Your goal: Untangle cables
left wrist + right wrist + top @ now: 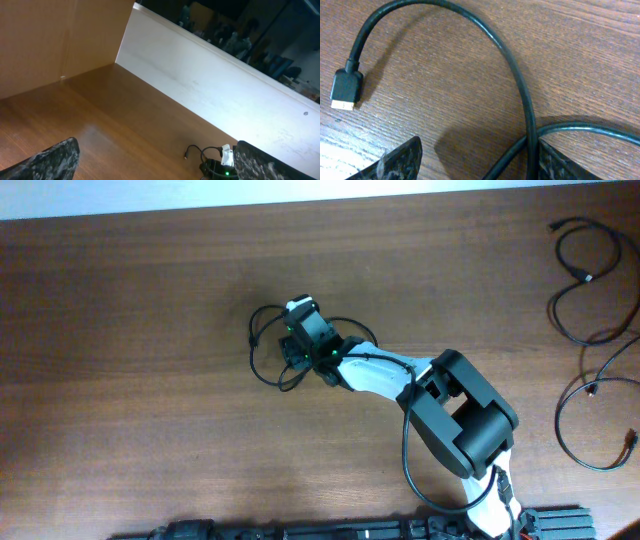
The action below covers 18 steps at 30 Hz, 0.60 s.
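A knotted bundle of thin black cables (253, 350) lies at the middle of the brown table. My right gripper (297, 330) reaches down onto it. In the right wrist view two strands of the cables (530, 131) cross just inside the right finger (560, 161), and one curves off to a small black plug (345, 90). The right gripper (477, 161) is open, its jaws astride the crossing, with bare wood up to the left finger (395, 164). My left gripper (157, 162) hangs wide open above the table, holding nothing, and looks toward the bundle (192, 150).
Other loose black cables lie apart at the table's right edge, one loop at the top (585, 275) and another below it (562, 430). A pale wall (210, 85) borders the table's far side. The right arm (460, 415) stretches across the lower middle.
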### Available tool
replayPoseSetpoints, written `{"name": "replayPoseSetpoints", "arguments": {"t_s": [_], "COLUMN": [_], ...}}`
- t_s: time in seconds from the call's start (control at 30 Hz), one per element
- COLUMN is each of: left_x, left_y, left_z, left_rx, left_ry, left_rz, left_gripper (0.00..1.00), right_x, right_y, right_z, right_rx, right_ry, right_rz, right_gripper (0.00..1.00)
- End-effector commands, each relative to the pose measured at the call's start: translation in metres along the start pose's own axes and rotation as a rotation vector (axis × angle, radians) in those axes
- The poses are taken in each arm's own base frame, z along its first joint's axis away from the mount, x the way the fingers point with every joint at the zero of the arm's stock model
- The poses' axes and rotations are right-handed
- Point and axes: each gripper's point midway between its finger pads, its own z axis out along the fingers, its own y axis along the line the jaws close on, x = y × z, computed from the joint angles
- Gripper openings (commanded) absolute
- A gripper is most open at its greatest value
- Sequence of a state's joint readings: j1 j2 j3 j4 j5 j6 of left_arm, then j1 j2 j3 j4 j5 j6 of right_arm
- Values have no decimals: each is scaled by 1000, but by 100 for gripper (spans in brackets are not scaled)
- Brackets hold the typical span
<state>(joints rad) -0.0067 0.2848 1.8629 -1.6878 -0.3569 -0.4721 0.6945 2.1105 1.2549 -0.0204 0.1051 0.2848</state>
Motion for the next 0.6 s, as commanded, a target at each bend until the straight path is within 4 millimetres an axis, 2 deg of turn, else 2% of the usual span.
{"name": "replayPoseSetpoints", "arguments": {"t_s": [0.0, 0.03, 0.07, 0.13, 0.23, 0.27, 0.3, 0.33, 0.4, 0.43, 0.53, 0.57], "left_x": [0, 0, 0, 0, 0, 0, -1, -3, -3, -3, -3, -3], "left_y": [4, 4, 4, 4, 4, 4, 6, 9, 9, 9, 9, 9], "left_z": [-3, -3, -3, -3, -3, -3, -3, -3, -3, -3, -3, -3], "left_rx": [-10, -10, -10, -10, -10, -11, -23, -41, -41, -41, -41, -41], "left_ry": [-17, -17, -17, -17, -17, -17, -23, -32, -32, -32, -32, -32], "left_rz": [-2, -2, -2, -2, -2, -2, -2, -3, -2, -3, -3, -3], "left_gripper": [99, 99, 99, 99, 99, 99, 99, 99, 99, 99, 99, 99], "right_x": [19, 17, 13, -9, -79, -104, -118, -138, -148, -148, -133, -127], "right_y": [-5, -4, -5, -18, -60, -90, -111, -151, -202, -236, -318, -330], "right_z": [12, 12, 10, -9, -55, -67, -73, -82, -91, -98, -102, -100], "right_rx": [10, 9, 11, 33, 90, 134, 159, 210, 277, 323, 346, 360], "right_ry": [51, 44, 45, 57, 16, -10, -35, -86, -123, -126, -118, -112], "right_rz": [8, 6, 2, -91, -115, -92, -87, -78, -83, -83, -85, -68], "right_gripper": [60, 27, 4, 4, 4, 4, 4, 4, 4, 4, 4, 4]}}
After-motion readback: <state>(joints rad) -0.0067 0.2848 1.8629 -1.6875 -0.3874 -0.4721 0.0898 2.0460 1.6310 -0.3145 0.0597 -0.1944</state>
